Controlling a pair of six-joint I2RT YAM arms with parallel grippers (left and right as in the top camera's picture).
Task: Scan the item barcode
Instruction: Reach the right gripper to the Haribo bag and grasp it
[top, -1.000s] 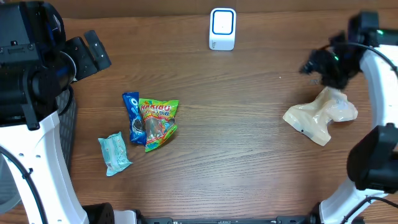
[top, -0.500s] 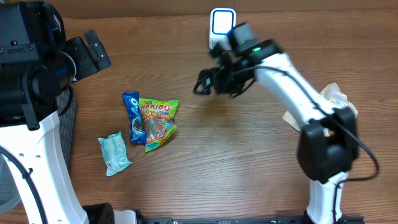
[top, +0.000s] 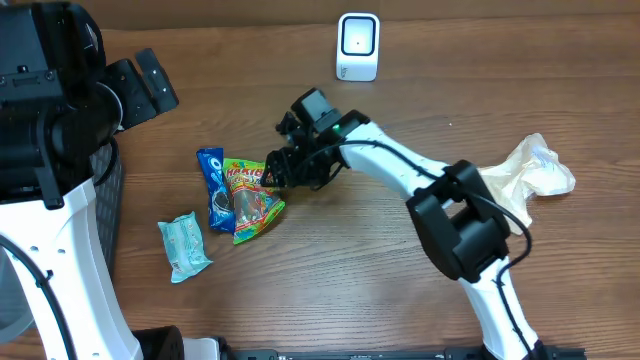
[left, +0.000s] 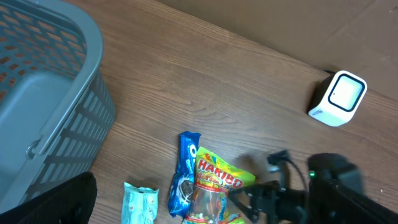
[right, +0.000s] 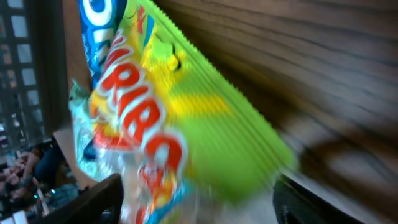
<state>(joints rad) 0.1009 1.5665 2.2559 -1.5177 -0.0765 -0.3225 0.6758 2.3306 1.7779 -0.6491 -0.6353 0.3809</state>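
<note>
A green and yellow Haribo bag (top: 255, 195) lies flat on the table, left of centre, beside a blue Oreo pack (top: 213, 188). The white barcode scanner (top: 358, 45) stands at the back of the table. My right gripper (top: 278, 172) is down at the Haribo bag's right edge. In the right wrist view the Haribo bag (right: 186, 124) fills the frame, blurred, and my right gripper (right: 199, 208) stands open with a dark finger on either side of it. My left gripper (top: 150, 85) hangs open at the far left, holding nothing.
A pale teal packet (top: 183, 247) lies in front of the Oreo pack. A crumpled translucent plastic bag (top: 525, 170) sits at the right. A grey basket (left: 43, 93) stands on the table's left side. The scanner (left: 339, 96) also shows in the left wrist view.
My right arm has swung from the plastic bag at the right, across the table past the scanner, down to the Haribo bag. The left arm and the packets have stayed put.
</note>
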